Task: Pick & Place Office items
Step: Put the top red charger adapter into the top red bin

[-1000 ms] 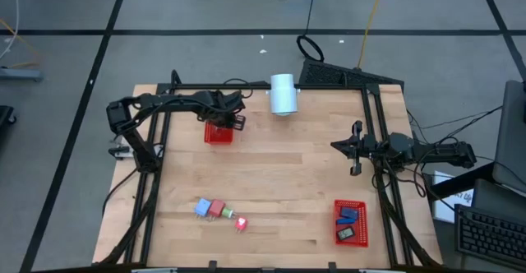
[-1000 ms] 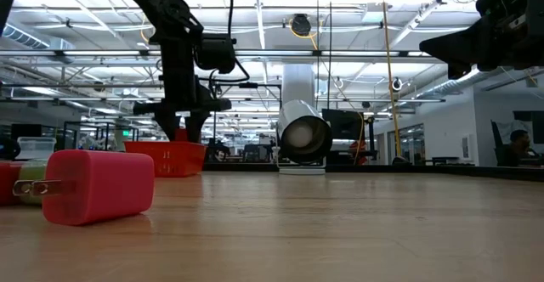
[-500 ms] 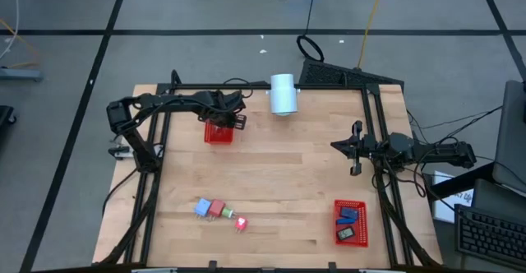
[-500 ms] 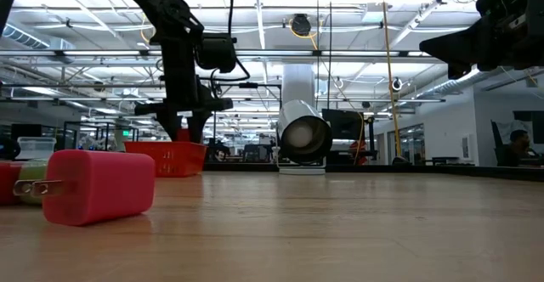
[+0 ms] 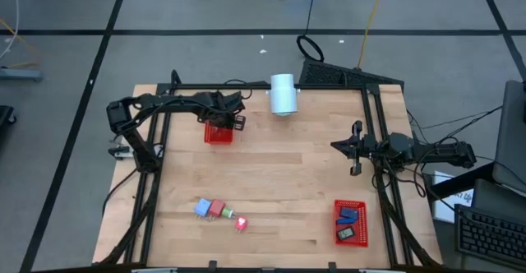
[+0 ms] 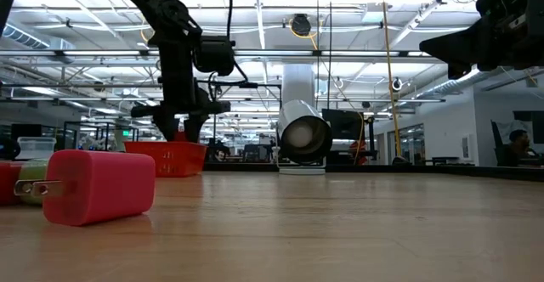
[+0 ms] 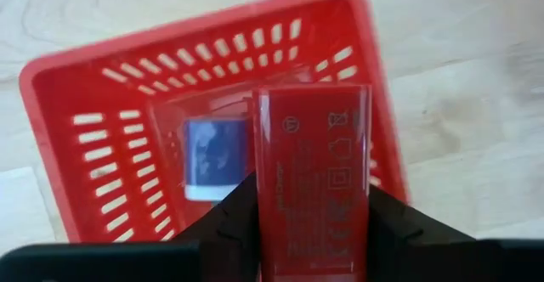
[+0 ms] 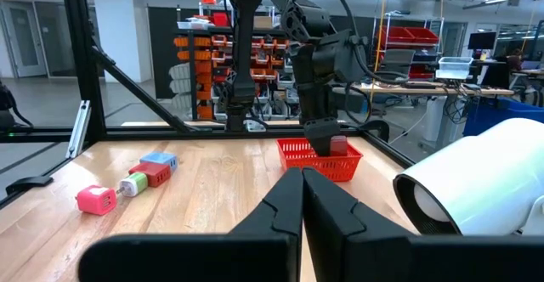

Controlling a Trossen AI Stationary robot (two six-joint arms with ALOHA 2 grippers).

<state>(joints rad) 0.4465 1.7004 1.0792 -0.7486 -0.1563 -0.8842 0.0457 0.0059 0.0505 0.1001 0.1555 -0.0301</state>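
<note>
Your left hand (image 7: 313, 231) pinches a red piece (image 7: 313, 180) just above the far red basket (image 7: 76, 87) | a blue piece (image 7: 217, 159) lies inside, partly hidden | your right hand (image 8: 303, 199), pressed together, waits well away.

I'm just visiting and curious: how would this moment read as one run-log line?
left gripper: holds red piece over red basket | in basket: bluish piece | right gripper: shut, waiting at table's right

Two dark jointed arms, black cables looped alongside; matte black wedge-shaped fingers (image 8: 293, 201).
</note>
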